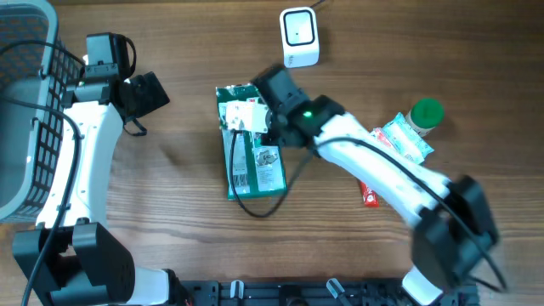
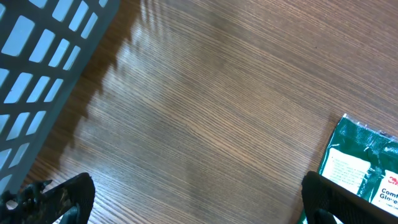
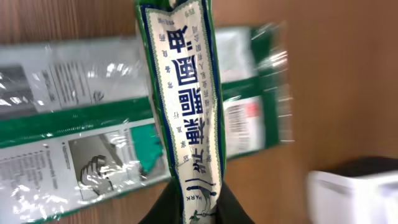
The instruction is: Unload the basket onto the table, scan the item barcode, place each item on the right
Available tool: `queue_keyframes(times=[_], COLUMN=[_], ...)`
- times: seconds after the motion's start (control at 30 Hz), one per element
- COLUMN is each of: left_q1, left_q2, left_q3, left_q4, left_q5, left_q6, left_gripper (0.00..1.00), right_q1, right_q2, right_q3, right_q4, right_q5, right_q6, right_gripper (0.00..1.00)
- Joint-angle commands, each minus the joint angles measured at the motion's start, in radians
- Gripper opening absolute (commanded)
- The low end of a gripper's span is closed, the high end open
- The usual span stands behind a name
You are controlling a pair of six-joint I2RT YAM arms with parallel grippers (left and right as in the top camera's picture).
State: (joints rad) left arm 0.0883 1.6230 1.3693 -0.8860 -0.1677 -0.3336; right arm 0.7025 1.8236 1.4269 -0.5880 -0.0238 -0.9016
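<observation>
My right gripper (image 3: 200, 202) is shut on the lower edge of a narrow white and green packet (image 3: 183, 93) printed with blue Chinese characters, holding it upright over the table. From overhead, the right gripper (image 1: 268, 115) and the packet (image 1: 242, 115) sit over the top end of a flat green glove pack (image 1: 253, 166). The white barcode scanner (image 1: 299, 36) stands at the back, and its corner (image 3: 354, 196) shows blurred in the right wrist view. No barcode can be made out. My left gripper (image 2: 199, 202) stands open over bare wood, left of the glove pack (image 2: 364, 165).
A grey slatted basket (image 1: 25, 110) fills the far left and shows as the basket (image 2: 43, 56) in the left wrist view. At the right lie a green-capped bottle (image 1: 425, 115), a light crinkled packet (image 1: 404, 140) and a red tube (image 1: 370, 195). A black cable (image 1: 255, 208) loops by the glove pack.
</observation>
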Motion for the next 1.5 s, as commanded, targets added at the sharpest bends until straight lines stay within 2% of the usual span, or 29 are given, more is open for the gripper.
queue_keyframes(times=[0.0,0.13,0.3,0.43,0.77,0.97,1.23,1.47], left_q1=[0.006,0.006,0.006,0.006,0.006,0.006,0.006,0.006], left_q2=[-0.007,-0.007,-0.007,-0.007,-0.007,-0.007,-0.007,-0.007], left_q3=[0.011,0.011,0.011,0.011,0.011,0.011,0.011,0.011], left_q4=[0.002,0.002,0.002,0.002,0.002,0.002,0.002,0.002], left_q5=[-0.010,-0.010,-0.009,-0.010,-0.010,-0.009,-0.010,-0.010], left_q6=[0.016,0.016,0.016,0.016,0.016,0.016,0.016,0.015], left_gripper=[1.00,1.00,1.00,1.00,1.00,1.00,1.00,1.00], right_q1=[0.046,0.107,0.174,0.201,0.347,0.458,0.495,0.495], right_q2=[-0.162,-0.262,-0.354,-0.382,-0.377,-0.322,-0.258,-0.258], right_q3=[0.003,0.003,0.003,0.002,0.002,0.002,0.002,0.002], right_q4=[-0.008,0.001,0.091,0.126,0.162,0.164,0.179,0.410], right_q5=[0.084,0.381,0.821,1.073,1.318,1.452,1.542,1.542], right_q6=[0.046,0.077,0.297,0.351,0.309,0.219,0.072,-0.117], right_gripper=[0.12,0.10,0.08,0.08,0.04,0.05,0.05,0.05])
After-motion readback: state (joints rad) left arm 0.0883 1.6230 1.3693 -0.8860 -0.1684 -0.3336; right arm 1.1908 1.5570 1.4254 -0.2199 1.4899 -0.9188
